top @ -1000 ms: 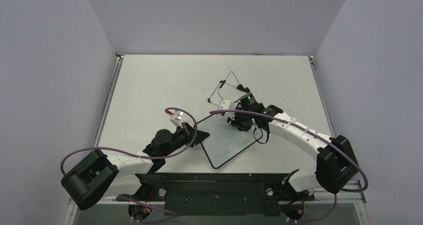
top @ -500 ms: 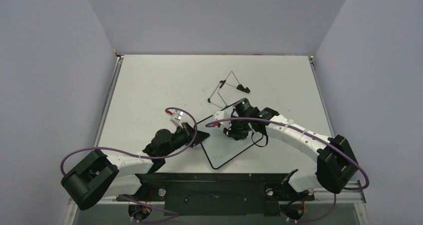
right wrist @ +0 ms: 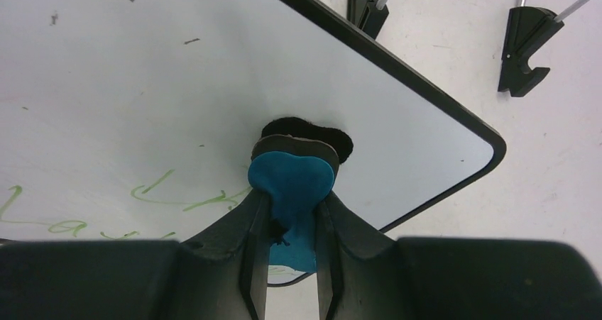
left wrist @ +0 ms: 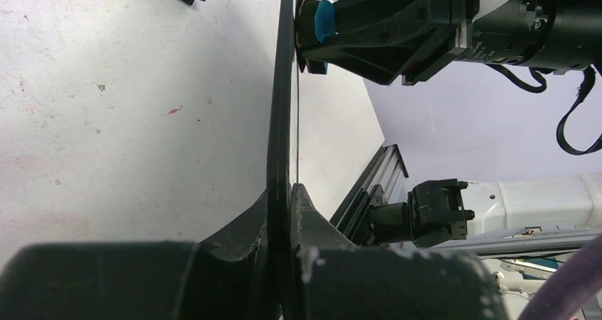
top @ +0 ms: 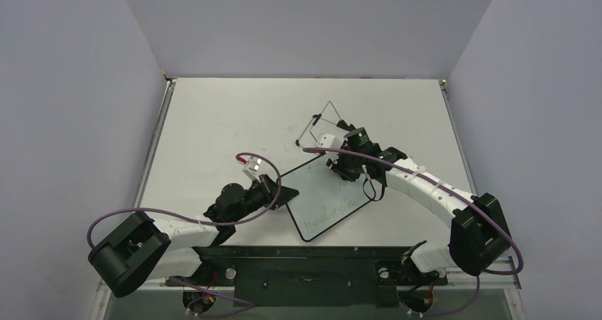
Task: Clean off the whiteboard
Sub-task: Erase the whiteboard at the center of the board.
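The whiteboard [top: 321, 198], white with a thin black frame, is held tilted off the table. My left gripper [top: 282, 193] is shut on its left edge; in the left wrist view the whiteboard [left wrist: 282, 86] runs edge-on out of my left gripper [left wrist: 287, 199]. My right gripper [top: 346, 171] is shut on a blue-and-black eraser [right wrist: 291, 177], whose black pad presses on the whiteboard [right wrist: 142, 79] near its far right corner. The eraser [left wrist: 323, 18] also shows against the board in the left wrist view. Green handwriting [right wrist: 170, 196] remains on the near part of the board.
A thin wire easel stand [top: 323, 125] lies on the table just beyond the board; its black feet [right wrist: 522, 47] show past the board's corner. The black mounting rail [top: 305, 263] runs along the near table edge. Grey walls enclose the table on three sides.
My right gripper swept the eraser toward the near left across the board, then back to the far right corner. The left gripper and the board stayed put.
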`<state>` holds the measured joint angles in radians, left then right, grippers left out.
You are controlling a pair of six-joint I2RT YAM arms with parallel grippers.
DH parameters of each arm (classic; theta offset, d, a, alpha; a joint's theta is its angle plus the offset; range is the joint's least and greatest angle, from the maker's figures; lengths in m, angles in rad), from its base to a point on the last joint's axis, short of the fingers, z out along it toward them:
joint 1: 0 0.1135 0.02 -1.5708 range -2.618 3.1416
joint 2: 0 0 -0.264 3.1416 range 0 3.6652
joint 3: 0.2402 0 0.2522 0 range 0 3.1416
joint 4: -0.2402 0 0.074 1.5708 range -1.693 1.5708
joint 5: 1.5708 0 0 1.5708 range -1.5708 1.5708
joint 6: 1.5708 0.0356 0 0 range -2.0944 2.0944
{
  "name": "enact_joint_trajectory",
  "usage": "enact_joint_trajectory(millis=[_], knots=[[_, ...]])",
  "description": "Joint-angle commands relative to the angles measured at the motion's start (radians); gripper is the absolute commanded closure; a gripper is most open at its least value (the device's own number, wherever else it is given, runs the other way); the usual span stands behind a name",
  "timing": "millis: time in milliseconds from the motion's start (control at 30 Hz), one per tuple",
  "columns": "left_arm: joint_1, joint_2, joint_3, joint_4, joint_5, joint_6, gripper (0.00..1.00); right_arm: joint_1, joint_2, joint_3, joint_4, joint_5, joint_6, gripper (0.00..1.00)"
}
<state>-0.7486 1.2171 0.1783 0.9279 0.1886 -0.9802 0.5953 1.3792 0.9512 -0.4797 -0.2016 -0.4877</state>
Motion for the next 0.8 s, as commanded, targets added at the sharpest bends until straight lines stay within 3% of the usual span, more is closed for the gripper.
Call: enact_joint_trajectory(millis=[0, 167, 333, 600, 767], knots=[[-0.001, -0.002, 0.032, 0.168, 0.059, -0.02, 1.0, 0.026, -0.022, 0.002, -0.01, -0.088, -0.051, 1.0], [-0.001, -0.009, 0.028, 0.164, 0.056, -0.021, 1.0, 0.114, -0.009, 0.022, -0.146, -0.227, -0.187, 1.0], [0.0, -0.028, 0.024, 0.149, 0.05, -0.019, 1.0, 0.107, -0.015, 0.038, -0.212, -0.254, -0.237, 1.0], [0.0, -0.032, 0.025, 0.141, 0.051, -0.017, 1.0, 0.009, -0.007, 0.023, -0.088, -0.049, -0.11, 1.0], [0.0, -0.035, 0.021, 0.143, 0.052, -0.017, 1.0, 0.039, -0.021, 0.009, -0.194, -0.201, -0.257, 1.0]])
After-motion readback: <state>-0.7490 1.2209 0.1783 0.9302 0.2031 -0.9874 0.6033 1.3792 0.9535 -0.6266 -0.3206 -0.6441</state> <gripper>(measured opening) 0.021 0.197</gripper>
